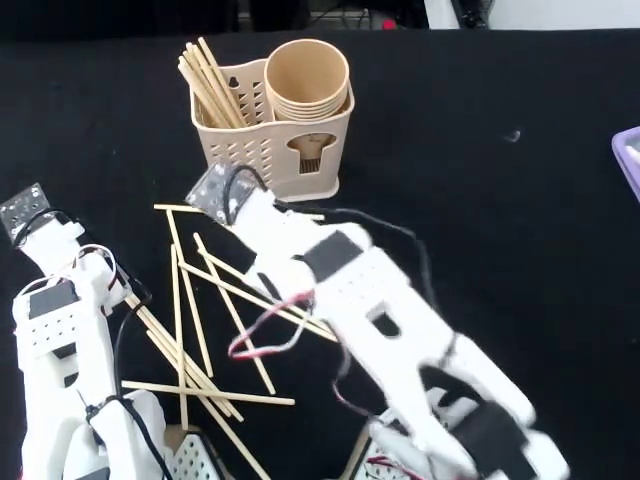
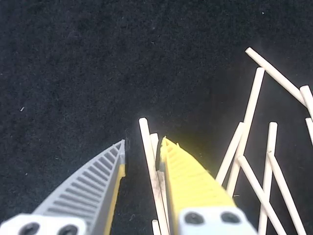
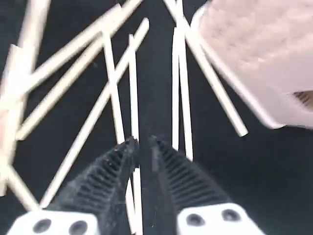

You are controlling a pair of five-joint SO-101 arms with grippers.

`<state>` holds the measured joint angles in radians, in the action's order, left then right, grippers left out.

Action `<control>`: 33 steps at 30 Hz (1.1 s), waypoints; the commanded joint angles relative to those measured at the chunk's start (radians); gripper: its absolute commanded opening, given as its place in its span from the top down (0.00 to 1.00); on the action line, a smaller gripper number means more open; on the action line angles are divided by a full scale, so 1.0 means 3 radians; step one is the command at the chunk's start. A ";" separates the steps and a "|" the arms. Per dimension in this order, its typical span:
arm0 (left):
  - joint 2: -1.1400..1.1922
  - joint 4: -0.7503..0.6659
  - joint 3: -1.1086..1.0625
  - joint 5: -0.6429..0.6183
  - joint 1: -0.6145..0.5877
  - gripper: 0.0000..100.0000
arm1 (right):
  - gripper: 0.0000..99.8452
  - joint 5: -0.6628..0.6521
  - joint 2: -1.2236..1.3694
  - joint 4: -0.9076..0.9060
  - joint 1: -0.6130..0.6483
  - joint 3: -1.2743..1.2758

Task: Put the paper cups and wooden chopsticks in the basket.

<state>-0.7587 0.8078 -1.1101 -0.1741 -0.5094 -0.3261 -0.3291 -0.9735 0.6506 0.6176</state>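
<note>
With the right tool narrowly open above the chopsticks, lower it astride a single one, close fully and confirm a firm pinch before lifting. Take care not to trap a neighbouring stick. Lift straight up, clear of the scattered chopsticks around 7 o'clock of the basket. Carry toward 12 o'clock, tip the stick upright, and lower it among the standing chopsticks, at 9 o'clock of the stacked paper cups. Avoid nudging the basket wall, likely light enough to slide. With the left tool open around a pair of chopsticks on the black worktop, wait at 7 o'clock rather than crossing arms.
</note>
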 commanded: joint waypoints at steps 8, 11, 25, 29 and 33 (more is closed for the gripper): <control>0.0005 -0.0056 0.0064 -0.0026 -0.0049 0.88 | 0.84 0.0010 0.1532 0.0317 -0.0184 -0.0708; 0.0005 -0.0056 0.0064 -0.0020 -0.0049 0.88 | 0.84 -0.0005 0.1726 0.0317 -0.0199 -0.0877; 0.0005 -0.0056 0.0064 -0.0015 -0.0049 0.88 | 0.84 -0.0358 0.1649 0.0036 -0.0220 -0.0990; 0.0005 -0.0056 0.0064 -0.0015 -0.0049 0.88 | 0.83 -0.0358 0.1506 0.0026 -0.0332 -0.0974; 0.0005 -0.0056 0.0064 -0.0015 -0.0049 0.88 | 0.75 -0.0358 0.1547 0.0026 -0.0460 -0.0954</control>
<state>-0.7587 0.8078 -1.1101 -0.1741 -0.5094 -0.4242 0.1895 -0.9582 0.5478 0.3644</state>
